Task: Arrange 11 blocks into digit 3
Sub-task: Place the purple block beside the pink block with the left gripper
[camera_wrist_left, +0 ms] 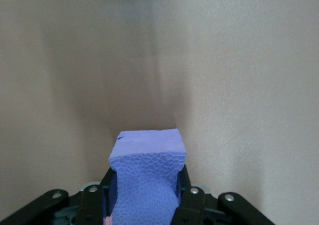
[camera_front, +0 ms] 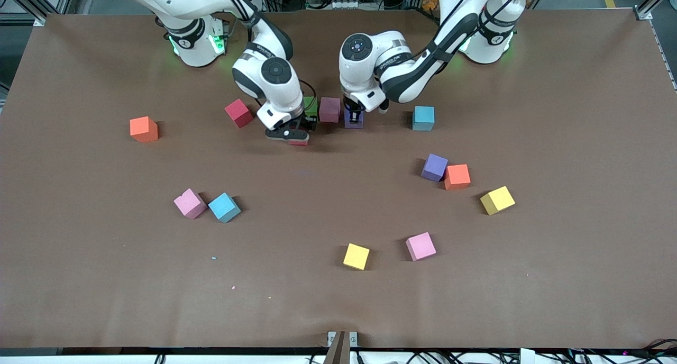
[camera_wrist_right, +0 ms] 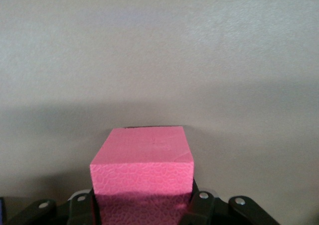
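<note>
Three blocks stand in a row at the table's middle: green point(camera_front: 311, 105), dull pink point(camera_front: 329, 109) and purple point(camera_front: 354, 120). My left gripper point(camera_front: 353, 113) point(camera_wrist_left: 146, 185) is shut on that purple block point(camera_wrist_left: 147, 148), which bulges between the fingers. My right gripper point(camera_front: 296, 135) point(camera_wrist_right: 143, 195) is shut on a bright pink block point(camera_wrist_right: 142, 153), low at the table just nearer the camera than the green one; only a pink sliver point(camera_front: 299, 141) shows under the hand. Loose blocks: red point(camera_front: 239, 112), orange point(camera_front: 144, 129), light blue point(camera_front: 423, 118), purple point(camera_front: 434, 167), orange point(camera_front: 457, 176), pink point(camera_front: 420, 246), pink point(camera_front: 189, 203), light blue point(camera_front: 224, 207).
Two yellow cubes lie on the brown table: one point(camera_front: 497, 200) toward the left arm's end, one point(camera_front: 356, 256) near the front edge beside the pink block. Both arms' hands crowd over the row of blocks.
</note>
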Controlling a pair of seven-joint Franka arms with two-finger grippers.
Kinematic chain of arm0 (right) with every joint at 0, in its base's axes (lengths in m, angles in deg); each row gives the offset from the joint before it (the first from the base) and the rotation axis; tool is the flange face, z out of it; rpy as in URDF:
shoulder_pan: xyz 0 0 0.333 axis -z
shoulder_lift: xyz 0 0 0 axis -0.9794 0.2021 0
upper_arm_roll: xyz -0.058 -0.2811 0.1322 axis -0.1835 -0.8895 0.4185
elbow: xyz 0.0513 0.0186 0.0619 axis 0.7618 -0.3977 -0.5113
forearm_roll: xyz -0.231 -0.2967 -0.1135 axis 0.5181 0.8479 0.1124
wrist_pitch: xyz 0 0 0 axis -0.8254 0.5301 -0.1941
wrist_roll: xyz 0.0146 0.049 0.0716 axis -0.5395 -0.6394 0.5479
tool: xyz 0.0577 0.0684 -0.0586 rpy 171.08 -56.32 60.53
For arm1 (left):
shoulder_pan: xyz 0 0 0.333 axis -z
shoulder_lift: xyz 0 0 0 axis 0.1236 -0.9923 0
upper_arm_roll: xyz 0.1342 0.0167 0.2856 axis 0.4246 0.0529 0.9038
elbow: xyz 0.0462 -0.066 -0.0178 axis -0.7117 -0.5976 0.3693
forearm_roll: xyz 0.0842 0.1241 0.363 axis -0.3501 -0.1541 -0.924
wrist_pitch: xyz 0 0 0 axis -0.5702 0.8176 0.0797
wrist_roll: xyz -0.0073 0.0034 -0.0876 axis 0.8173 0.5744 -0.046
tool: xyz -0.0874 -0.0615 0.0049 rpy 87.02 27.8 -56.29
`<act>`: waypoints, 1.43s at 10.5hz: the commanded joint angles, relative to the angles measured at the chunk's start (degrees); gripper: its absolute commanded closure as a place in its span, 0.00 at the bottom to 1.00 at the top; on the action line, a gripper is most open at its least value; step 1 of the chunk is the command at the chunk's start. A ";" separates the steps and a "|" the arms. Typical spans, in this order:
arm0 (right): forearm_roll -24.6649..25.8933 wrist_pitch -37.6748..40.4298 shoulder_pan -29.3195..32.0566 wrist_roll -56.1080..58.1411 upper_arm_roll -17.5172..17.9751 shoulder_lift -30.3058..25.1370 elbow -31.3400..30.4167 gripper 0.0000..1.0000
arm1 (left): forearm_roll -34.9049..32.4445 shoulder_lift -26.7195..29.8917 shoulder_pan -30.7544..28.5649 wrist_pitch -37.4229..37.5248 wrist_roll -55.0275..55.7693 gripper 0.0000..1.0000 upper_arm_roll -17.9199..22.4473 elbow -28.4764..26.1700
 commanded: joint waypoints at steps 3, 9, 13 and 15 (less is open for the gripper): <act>1.04 0.73 0.56 2.54 0.52 -0.40 0.60 0.85 | -2.05 -1.76 0.57 -1.00 3.23 0.81 -0.26 1.07; -0.19 4.39 0.56 2.90 1.40 2.41 3.31 0.88 | -2.05 -1.85 0.83 -1.01 3.23 0.81 -0.52 0.37; -1.85 11.89 0.47 2.99 2.45 5.23 10.70 0.91 | -2.05 -1.93 0.83 -1.01 3.23 0.81 -1.23 0.11; -2.13 11.37 0.29 2.99 2.63 5.23 10.97 0.93 | -2.05 -2.28 0.83 -1.01 3.23 0.81 -1.23 0.19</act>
